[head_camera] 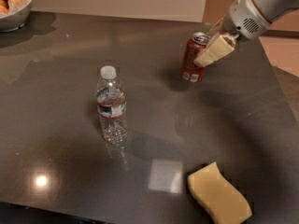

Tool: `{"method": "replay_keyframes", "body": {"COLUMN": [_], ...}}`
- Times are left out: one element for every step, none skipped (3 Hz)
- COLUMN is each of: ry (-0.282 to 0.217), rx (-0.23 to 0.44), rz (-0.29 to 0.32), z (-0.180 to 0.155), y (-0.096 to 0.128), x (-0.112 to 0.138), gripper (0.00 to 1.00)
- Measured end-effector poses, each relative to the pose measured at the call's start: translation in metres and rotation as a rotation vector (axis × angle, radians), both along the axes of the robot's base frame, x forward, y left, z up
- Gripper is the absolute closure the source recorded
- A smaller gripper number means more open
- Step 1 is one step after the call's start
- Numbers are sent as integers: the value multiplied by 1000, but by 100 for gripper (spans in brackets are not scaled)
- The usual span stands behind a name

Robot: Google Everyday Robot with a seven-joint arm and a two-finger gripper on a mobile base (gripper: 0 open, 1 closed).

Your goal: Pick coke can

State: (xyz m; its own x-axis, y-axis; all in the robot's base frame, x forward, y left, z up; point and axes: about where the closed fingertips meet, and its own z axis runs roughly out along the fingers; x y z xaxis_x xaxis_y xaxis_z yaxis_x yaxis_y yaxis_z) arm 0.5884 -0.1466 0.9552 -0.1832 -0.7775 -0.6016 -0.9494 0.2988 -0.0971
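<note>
The coke can, dark red with a silver top and a white label patch near its base, is in the upper right of the camera view. My gripper comes in from the upper right and is shut on the can's upper right side; one cream finger pad lies across it. The can leans slightly and hangs a little above the dark table, with its shadow on the surface to its lower left.
A clear plastic water bottle with a white cap stands upright left of centre. A yellow sponge lies near the front right edge. A bowl of round orange food sits at the far left corner.
</note>
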Motion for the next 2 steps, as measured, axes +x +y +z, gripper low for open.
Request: {"method": "replay_keyframes", "body": {"ry": [-12,-28], "rx": [32,49], "rz": [47,93], "z": [26,45], "y": [-4,-4], "x": [-9,-17], "gripper": [100,100]}}
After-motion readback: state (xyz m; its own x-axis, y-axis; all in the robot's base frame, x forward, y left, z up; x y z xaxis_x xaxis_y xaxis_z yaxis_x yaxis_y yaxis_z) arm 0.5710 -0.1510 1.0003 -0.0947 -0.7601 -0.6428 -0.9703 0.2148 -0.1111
